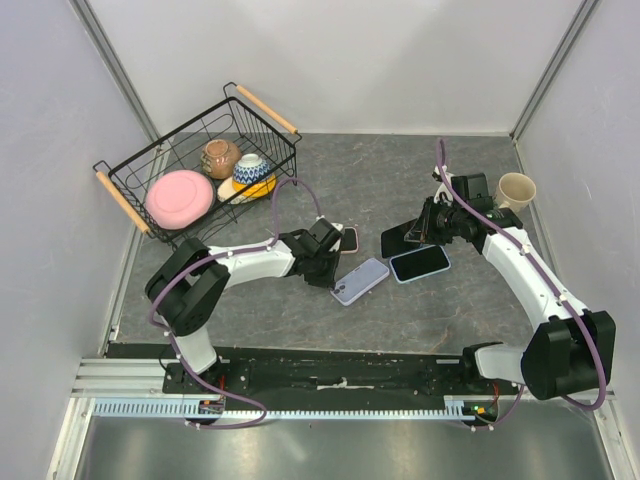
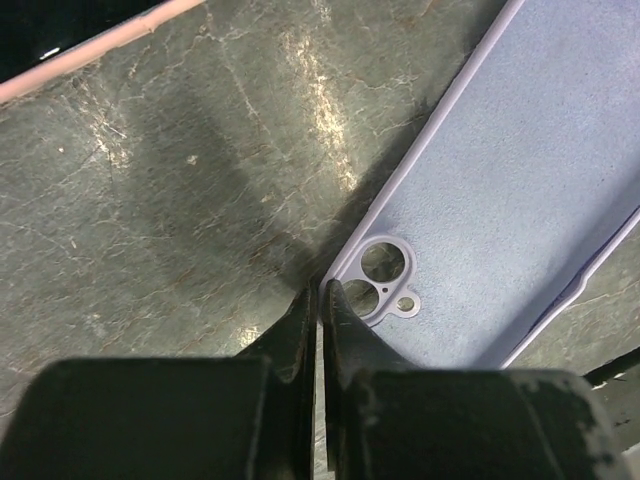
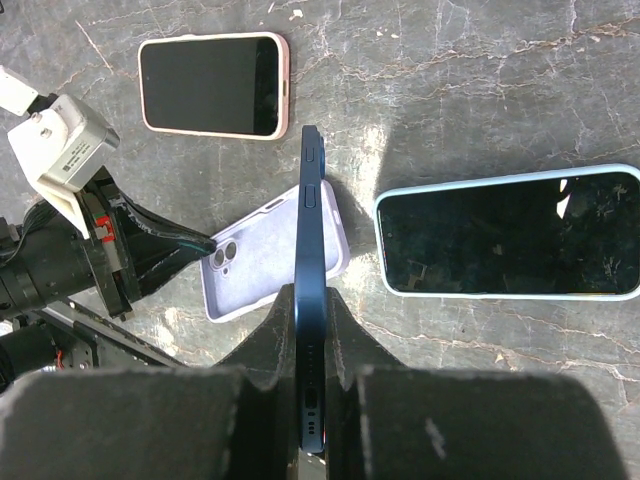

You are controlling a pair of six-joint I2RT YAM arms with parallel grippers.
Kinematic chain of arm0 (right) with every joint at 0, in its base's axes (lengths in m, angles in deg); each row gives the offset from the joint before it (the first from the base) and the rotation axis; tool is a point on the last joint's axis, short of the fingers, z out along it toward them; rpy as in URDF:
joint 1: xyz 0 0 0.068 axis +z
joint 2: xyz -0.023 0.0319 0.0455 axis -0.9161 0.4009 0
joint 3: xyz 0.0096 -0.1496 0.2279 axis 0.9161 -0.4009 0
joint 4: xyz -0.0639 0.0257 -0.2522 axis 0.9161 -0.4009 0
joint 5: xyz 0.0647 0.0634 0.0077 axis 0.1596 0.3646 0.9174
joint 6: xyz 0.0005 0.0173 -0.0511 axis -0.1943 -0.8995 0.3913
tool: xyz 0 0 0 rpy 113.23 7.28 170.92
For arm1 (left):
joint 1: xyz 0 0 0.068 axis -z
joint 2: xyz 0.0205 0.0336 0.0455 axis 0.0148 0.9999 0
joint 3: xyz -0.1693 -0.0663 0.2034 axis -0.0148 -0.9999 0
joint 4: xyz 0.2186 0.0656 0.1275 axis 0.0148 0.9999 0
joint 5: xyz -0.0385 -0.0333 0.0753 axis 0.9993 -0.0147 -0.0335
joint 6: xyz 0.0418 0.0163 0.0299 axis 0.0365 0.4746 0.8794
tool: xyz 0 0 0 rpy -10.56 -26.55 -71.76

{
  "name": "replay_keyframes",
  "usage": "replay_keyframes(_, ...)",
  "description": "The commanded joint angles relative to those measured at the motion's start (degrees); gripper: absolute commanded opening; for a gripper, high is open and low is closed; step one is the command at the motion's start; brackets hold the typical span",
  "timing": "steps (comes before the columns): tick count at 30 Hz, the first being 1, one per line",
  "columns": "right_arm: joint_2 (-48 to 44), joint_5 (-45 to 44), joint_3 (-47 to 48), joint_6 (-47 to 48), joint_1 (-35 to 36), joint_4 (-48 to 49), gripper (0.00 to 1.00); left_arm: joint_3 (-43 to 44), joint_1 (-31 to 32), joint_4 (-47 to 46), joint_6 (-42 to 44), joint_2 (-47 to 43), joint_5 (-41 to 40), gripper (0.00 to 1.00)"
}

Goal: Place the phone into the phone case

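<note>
The bench (image 1: 390, 175) is a dark, veined, stone-look slab with a dull sheen, and everything I care about lies mid-way across it. The wire basket (image 1: 135, 190) of crockery sits at the far left, well out of the work.

Two decoy handsets lie flat, screens up: a pale blue-cased phone (image 3: 508, 232) and a pink-cased phone (image 3: 213, 85). Both are glossy black glass with rounded corners.

The task's dark blue phone (image 3: 310, 200) is up off the bench, held on edge. My right tool (image 3: 310, 300) is clamped across its flat faces, the button side up (probably so it can be tipped in one long side first).

The lavender phone case (image 2: 520, 170) lies open side up between the two arms. It has a matte, faintly fuzzy lining, a thin soft-looking raised rim and a twin-hole camera cutout.

My left tool (image 2: 320, 300) is closed, pinching the rim at the cutout corner, I judge to turn the case and shift it on the bench.
</note>
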Motion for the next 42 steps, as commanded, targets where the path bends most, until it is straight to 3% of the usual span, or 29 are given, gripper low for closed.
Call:
replay_keyframes(1, -0.2, 2.2, 2.4, 0.2, -0.1, 1.4, 0.00, 1.3, 0.0, 4.9, 6.2, -1.1, -8.1, 0.02)
replay_keyframes(6, -0.6, 2.3, 2.8, 0.1, -0.1, 1.3, 0.00, 3.0, 0.0, 9.3, 14.6, -4.3, -12.6, 0.02)
replay_keyframes(13, -0.5, 3.2, 2.7, 0.1, -0.1, 1.5, 0.00, 3.4, 1.2, 9.7, 28.6, -8.1, -9.0, 0.02)
replay_keyframes(19, -0.3, 3.6, 2.3, 0.3, -0.1, 1.6, 0.00, 5.5, 3.5, 9.1, 37.5, -5.5, -5.3, 0.02)
replay_keyframes(23, -0.5, 3.4, 2.2, 0.4, -0.1, 1.6, 0.00, 6.1, 5.4, 8.7, 40.9, -2.9, -8.4, 0.07)
replay_keyframes(30, -0.9, 4.1, 2.1, 0.6, -0.1, 1.6, 0.00, 5.4, 6.3, 5.9, 38.1, -3.5, -19.0, 0.36)
replay_keyframes(34, -1.2, 4.8, 2.2, 0.8, -0.1, 1.8, 0.00, 2.6, 6.1, 2.9, 33.3, -9.9, -21.9, 0.57)
replay_keyframes(38, -1.3, 6.2, 2.1, 0.6, -0.1, 2.7, 0.00, -1.3, 2.7, -0.1, 26.3, -18.4, -14.0, 0.63)
replay_keyframes(42, -1.2, 8.2, 1.4, -0.4, -0.1, 4.2, 0.00, -6.7, -5.9, -2.8, 18.2, -26.5, -1.1, 0.64)
